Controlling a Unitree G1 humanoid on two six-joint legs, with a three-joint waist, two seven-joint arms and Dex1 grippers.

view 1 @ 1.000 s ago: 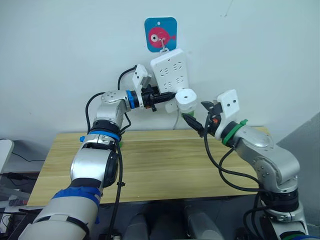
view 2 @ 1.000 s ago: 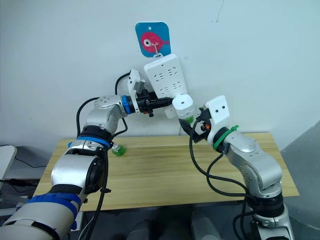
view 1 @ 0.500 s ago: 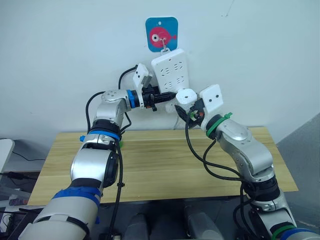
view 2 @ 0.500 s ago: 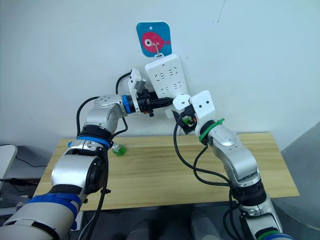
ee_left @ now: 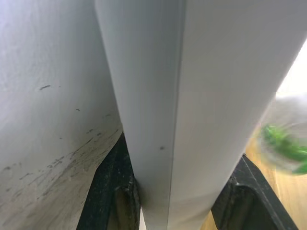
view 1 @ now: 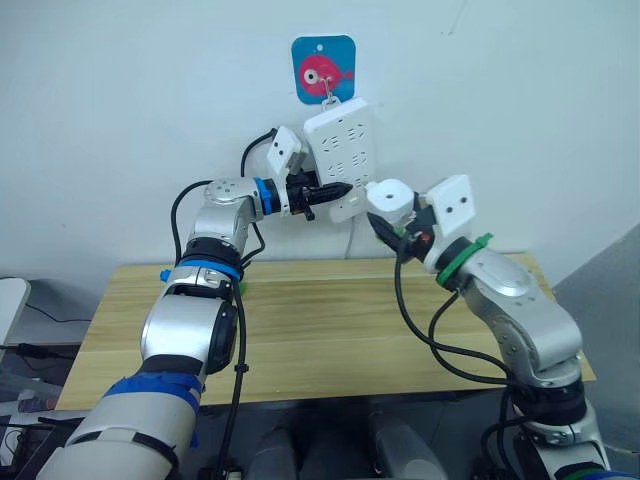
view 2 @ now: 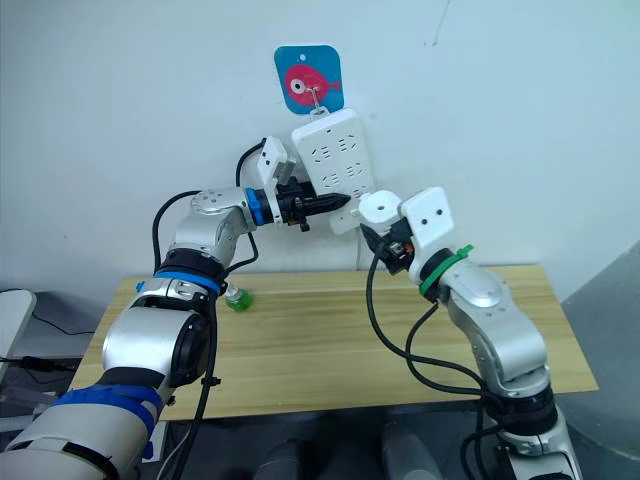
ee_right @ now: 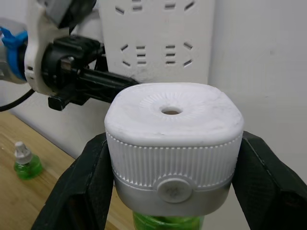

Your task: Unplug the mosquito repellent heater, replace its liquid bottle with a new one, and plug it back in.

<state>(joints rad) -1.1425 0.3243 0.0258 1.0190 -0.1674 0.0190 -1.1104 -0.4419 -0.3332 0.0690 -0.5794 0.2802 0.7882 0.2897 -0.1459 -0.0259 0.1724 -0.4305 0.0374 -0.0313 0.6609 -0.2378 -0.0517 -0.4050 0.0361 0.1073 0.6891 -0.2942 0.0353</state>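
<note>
The mosquito repellent heater (ee_right: 172, 143), white with a round vent hole on top, sits between my right gripper's (view 1: 393, 213) black fingers (ee_right: 81, 187), which are shut on it. A green liquid bottle (ee_right: 163, 224) shows under it. I hold the heater in the air just right of the lower end of the white power strip (view 1: 340, 145) on the wall, apart from it. My left gripper (view 1: 337, 189) is shut on the strip's lower edge, one finger (ee_left: 112, 191) on each side. A second green bottle (view 2: 236, 298) stands on the table's far left.
The power strip hangs from a blue fish-picture hook (view 1: 323, 68) on the white wall. Below is a wooden table (view 1: 320, 340). Black cables run along both arms.
My right gripper has carried the heater to the right, away from the strip's lower end, and its wrist has turned. The left gripper has kept its hold on the strip.
</note>
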